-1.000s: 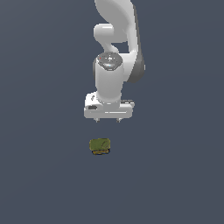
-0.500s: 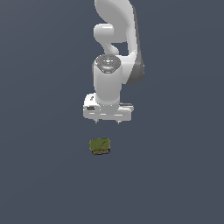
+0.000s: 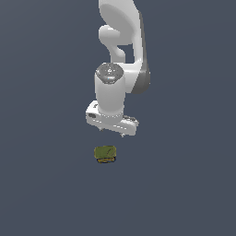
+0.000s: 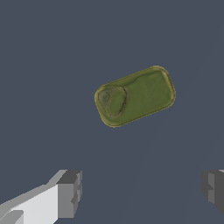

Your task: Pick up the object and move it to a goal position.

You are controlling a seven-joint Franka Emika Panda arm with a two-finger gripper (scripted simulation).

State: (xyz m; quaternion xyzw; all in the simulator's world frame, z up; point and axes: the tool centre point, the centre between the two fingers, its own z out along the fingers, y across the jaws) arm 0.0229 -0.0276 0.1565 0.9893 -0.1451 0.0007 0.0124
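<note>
A white Panda arm hangs down the middle of the exterior view, its gripper (image 3: 112, 131) poised above a small flat olive-green block (image 3: 105, 154) with yellowish-brown sides. The block lies on a plain dark grey tabletop (image 3: 184, 184), just below centre of the frame, apart from the gripper. In the wrist view the grey fingers (image 4: 70, 192) stand wide apart, open and holding nothing. The block (image 4: 134, 96), with rounded corners, sits tilted, bare surface all around it.
</note>
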